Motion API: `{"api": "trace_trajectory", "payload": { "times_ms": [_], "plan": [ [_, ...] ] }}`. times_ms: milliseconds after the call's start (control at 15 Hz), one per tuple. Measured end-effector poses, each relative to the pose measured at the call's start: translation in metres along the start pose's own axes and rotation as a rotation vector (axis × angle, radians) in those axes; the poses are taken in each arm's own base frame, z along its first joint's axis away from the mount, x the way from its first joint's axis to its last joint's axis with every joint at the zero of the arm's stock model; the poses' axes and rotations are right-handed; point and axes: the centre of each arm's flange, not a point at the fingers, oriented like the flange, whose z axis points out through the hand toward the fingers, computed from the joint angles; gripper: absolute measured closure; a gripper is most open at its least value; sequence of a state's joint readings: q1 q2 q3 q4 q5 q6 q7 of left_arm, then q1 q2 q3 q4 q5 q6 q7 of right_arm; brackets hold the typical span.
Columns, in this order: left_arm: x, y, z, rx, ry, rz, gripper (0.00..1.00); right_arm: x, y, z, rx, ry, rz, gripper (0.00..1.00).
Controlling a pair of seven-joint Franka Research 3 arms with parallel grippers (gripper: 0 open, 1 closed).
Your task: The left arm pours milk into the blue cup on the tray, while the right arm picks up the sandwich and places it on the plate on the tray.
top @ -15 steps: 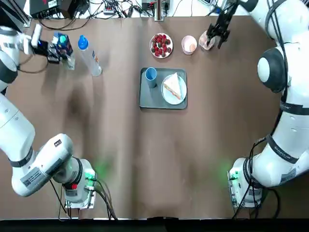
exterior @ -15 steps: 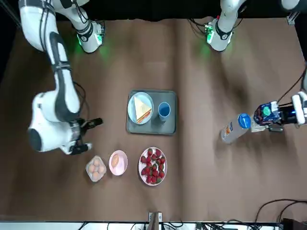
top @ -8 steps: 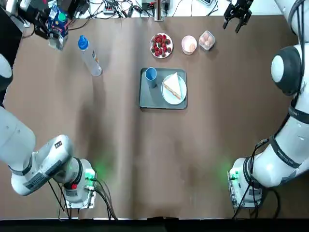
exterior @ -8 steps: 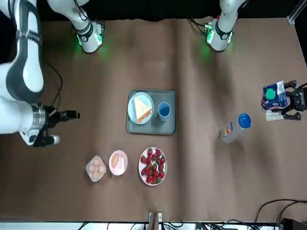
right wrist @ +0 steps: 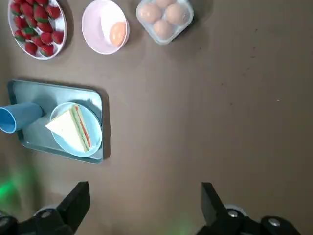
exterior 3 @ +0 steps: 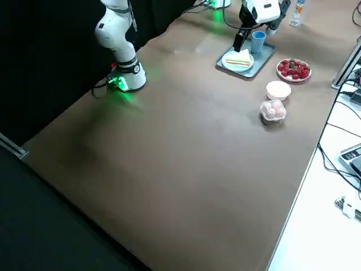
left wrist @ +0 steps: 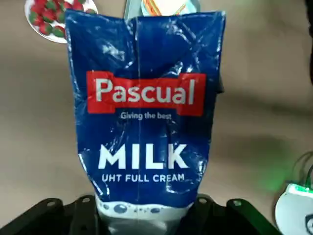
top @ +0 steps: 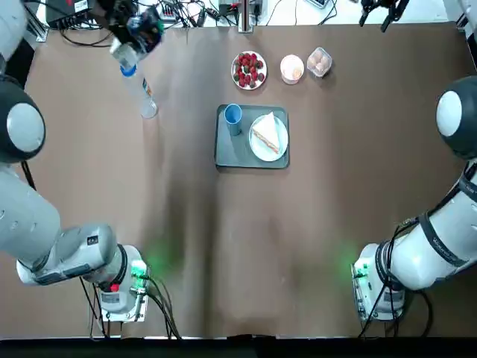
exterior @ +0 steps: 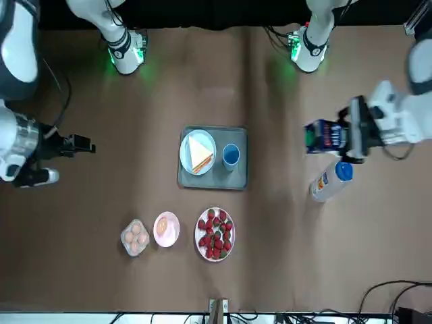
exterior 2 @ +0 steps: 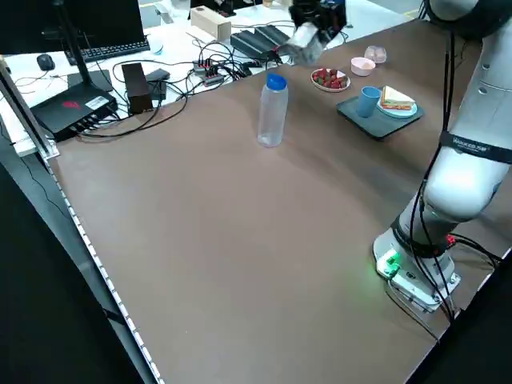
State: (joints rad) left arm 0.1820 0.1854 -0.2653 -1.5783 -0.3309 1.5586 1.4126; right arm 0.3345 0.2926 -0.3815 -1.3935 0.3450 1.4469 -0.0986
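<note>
My left gripper (exterior: 342, 134) is shut on the milk (exterior: 325, 137), a blue and white carton that fills the left wrist view (left wrist: 145, 107). It hangs tipped on its side above the table near the far left, well left of the tray (top: 231, 154). The blue cup (top: 233, 115) stands on the tray's left part. On the plate (top: 261, 145) beside it lies the sandwich (top: 268, 134). My right gripper (top: 381, 10) is open and holds nothing, up past the table's far right edge, and its wrist view looks down on the sandwich (right wrist: 73, 128).
A clear bottle with a blue cap (top: 139, 89) stands just below the held carton. A dish of strawberries (top: 248, 69), a pink bowl with an egg (top: 291, 68) and a clear box of eggs (top: 319, 62) line the far side behind the tray. Cables lie along the far edge.
The left gripper has swung the milk from the far left corner toward the tray and tipped it sideways. The right gripper has drawn farther back from the egg box, past the far edge.
</note>
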Motion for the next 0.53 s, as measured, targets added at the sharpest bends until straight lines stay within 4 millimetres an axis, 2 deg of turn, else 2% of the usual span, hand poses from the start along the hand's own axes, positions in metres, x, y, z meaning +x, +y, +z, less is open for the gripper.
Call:
{"api": "trace_trajectory", "payload": {
  "times_ms": [200, 400, 533],
  "plan": [
    [0.062, 0.01, 0.04, 0.017, -0.09, -0.041, 0.54, -0.012, -0.001, -0.021, -0.065, 0.039, -0.012, 0.0],
    [0.113, 0.025, 0.087, 0.057, -0.187, -0.051, 0.56, -0.027, -0.022, -0.044, -0.12, 0.095, -0.052, 0.0],
    [0.143, 0.039, 0.116, 0.081, -0.242, -0.048, 0.56, -0.04, -0.026, -0.062, -0.12, 0.125, -0.06, 0.0]
  ]
}}
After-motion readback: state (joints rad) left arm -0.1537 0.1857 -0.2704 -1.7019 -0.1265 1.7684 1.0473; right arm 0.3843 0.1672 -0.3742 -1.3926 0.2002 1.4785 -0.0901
